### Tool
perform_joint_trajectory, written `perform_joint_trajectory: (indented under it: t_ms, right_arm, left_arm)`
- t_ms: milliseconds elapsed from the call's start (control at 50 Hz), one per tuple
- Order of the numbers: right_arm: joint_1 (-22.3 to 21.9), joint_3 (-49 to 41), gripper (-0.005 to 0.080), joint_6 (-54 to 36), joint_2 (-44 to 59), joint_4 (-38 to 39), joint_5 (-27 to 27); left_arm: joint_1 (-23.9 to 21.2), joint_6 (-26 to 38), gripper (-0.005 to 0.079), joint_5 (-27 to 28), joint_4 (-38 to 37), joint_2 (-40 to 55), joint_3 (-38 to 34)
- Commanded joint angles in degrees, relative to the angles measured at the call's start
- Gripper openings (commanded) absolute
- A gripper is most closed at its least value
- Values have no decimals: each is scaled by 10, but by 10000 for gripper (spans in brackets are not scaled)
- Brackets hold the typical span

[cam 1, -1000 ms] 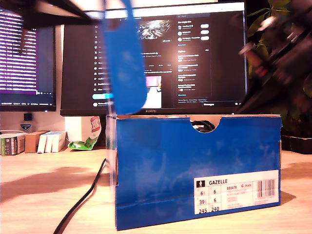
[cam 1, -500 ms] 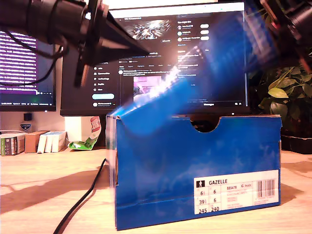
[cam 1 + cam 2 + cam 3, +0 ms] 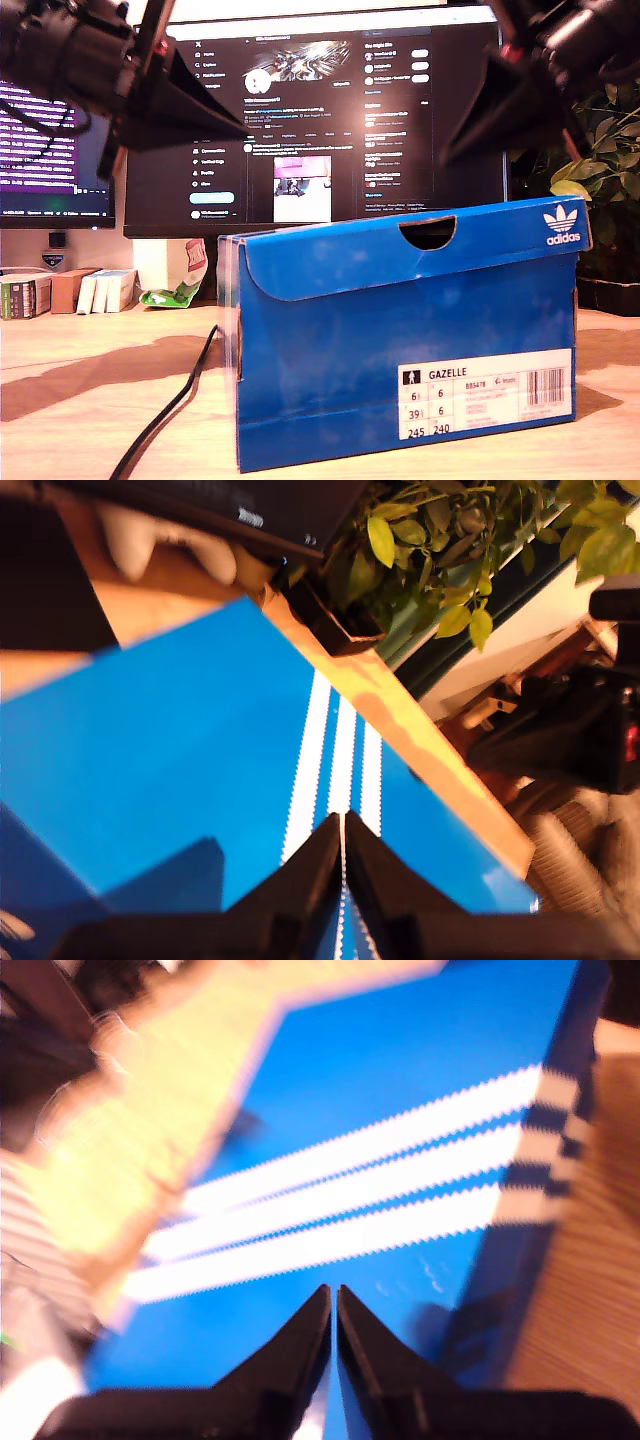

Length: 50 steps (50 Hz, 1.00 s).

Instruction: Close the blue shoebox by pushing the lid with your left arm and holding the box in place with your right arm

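Observation:
The blue shoebox (image 3: 330, 370) stands on the wooden desk (image 3: 90, 380). Its lid (image 3: 400, 252) lies down over the box, a little higher at the exterior view's right. My first gripper (image 3: 240, 125) hangs above the box at the exterior view's upper left. It is shut, its tips (image 3: 342, 820) pointing over the striped lid (image 3: 200, 750). My second gripper (image 3: 450, 155) hangs at the exterior view's upper right. It is also shut, its tips (image 3: 333, 1290) just over the lid's white stripes (image 3: 380, 1190). Neither gripper touches the lid in the exterior view.
Two lit monitors (image 3: 330, 120) stand behind the box. A black cable (image 3: 165, 415) runs across the desk towards the exterior view's lower left. A potted plant (image 3: 600, 160) (image 3: 450, 550) sits at that view's right; small boxes (image 3: 60, 290) sit at its left.
The lid has swung from upright down onto the box. The arm at the exterior view's left has drawn back; the arm at its right now shows its gripper above the lid.

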Motion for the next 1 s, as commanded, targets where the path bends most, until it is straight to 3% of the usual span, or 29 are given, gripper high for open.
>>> perform_joint_trajectory:
  t_ms: [0,220,340,540,680,800,980]
  right_arm:
    - [4,6,-11,-8,33,-2,9]
    - [22,6,-11,-54,94,-9,71]
    - [26,6,-11,-66,96,20,73]
    - [11,6,-11,-59,31,81,101]
    - [-11,6,-11,-60,-29,97,154]
    - [-37,6,-11,-59,-75,113,233]
    - [-58,7,-10,-42,-116,170,229]
  left_arm:
    - [6,23,-19,0,-3,-19,7]
    - [22,64,-19,0,-50,-56,7]
    - [31,85,-19,-16,-82,-79,7]
    - [47,155,-19,-68,-143,-127,7]
    - [69,186,-19,-92,-164,-162,7]
    - [85,186,-19,-105,-172,-192,7]
    - [98,189,-19,-112,-136,-216,7]
